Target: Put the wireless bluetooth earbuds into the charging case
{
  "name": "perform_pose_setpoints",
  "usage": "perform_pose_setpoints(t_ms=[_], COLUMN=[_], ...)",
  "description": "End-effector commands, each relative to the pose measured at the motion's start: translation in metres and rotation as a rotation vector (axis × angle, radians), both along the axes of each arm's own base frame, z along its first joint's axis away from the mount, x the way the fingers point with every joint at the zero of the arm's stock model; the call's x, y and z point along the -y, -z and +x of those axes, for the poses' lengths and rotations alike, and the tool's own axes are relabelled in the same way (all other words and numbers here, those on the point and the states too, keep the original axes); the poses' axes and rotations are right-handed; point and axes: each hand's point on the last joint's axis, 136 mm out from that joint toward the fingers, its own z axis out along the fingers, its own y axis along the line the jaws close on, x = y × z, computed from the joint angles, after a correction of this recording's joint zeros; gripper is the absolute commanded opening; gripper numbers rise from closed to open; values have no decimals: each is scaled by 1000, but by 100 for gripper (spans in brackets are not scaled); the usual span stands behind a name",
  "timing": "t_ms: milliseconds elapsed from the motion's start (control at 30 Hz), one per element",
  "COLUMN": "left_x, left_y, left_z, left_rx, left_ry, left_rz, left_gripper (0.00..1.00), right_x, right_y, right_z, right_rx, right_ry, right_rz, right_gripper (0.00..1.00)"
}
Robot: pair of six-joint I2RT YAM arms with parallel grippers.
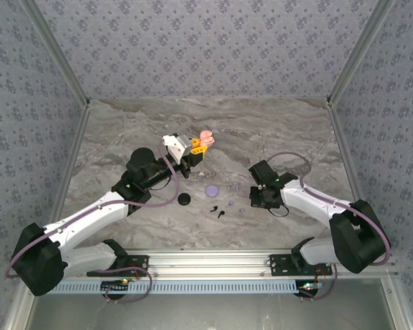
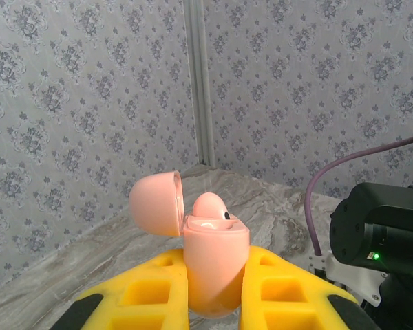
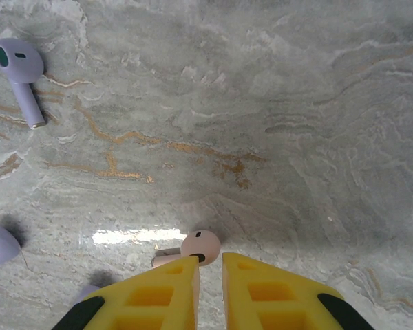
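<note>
Left hand [image 1: 200, 146] is clenched on the pink charging case [image 2: 215, 265], held upright clear of the desk [image 1: 289, 130]; its lid [image 2: 157, 204] swings open toward 10 o'clock, with one pale pink earbud [image 2: 210, 205] seated inside; on the desk a black round case [image 1: 184, 199] lies at 8 o'clock of a lilac round case [image 1: 210, 190], black buds [image 1: 221, 214] at its 5 o'clock; right hand [image 3: 210, 259] hangs low, fingers nearly together on nothing; a second pink earbud [image 3: 198, 247] lies at its left fingertip, a lilac bud [image 3: 19, 69] at 10 o'clock.
</note>
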Motion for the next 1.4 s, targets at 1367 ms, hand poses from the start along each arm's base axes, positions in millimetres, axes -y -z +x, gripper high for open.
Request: perform_pose_setpoints(t_ms=[1367], left_x=[5], left_y=[-10], left_z=[-1], left_rx=[22], left_ry=[16], left_rz=[-10], left_gripper=[0], right_x=[5], right_y=[9], right_z=[12], right_rx=[16], right_ry=[-24], right_rz=[-58], right_gripper=[44])
